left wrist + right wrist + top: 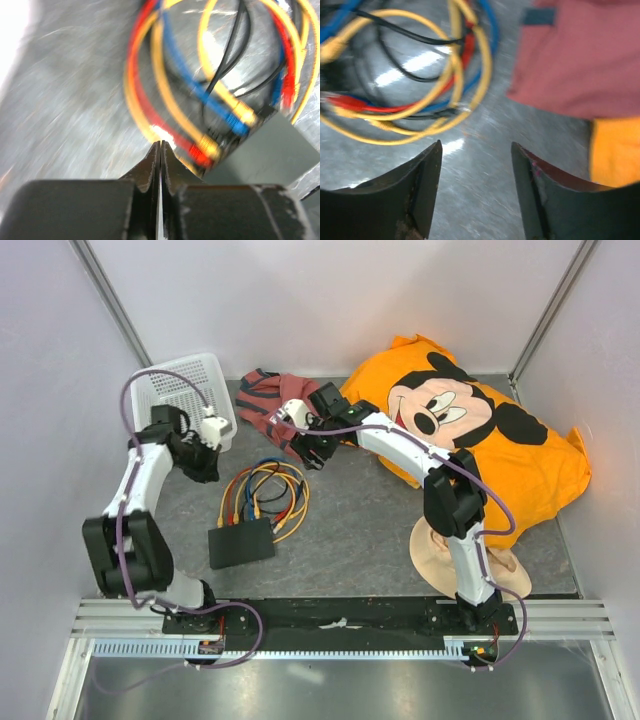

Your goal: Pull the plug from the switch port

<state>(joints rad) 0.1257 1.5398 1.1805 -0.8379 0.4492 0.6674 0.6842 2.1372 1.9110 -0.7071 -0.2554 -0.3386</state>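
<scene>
The switch [241,542] is a flat matte-black box on the grey table, with yellow, red, blue and black cables [265,495] looping from its far edge. In the left wrist view the switch [270,155] shows at the right with its plugs [220,142] in the sockets. My left gripper [203,465] is shut and empty [160,145], above the table left of the cables. My right gripper [318,452] is open and empty [476,146], over bare table to the right of the cable loops [420,85].
A white basket [190,395] stands at the back left. A red cloth [265,400] lies behind the cables and shows in the right wrist view [575,55]. An orange Mickey Mouse pillow [480,450] fills the right side. A beige item [440,550] lies under the right arm.
</scene>
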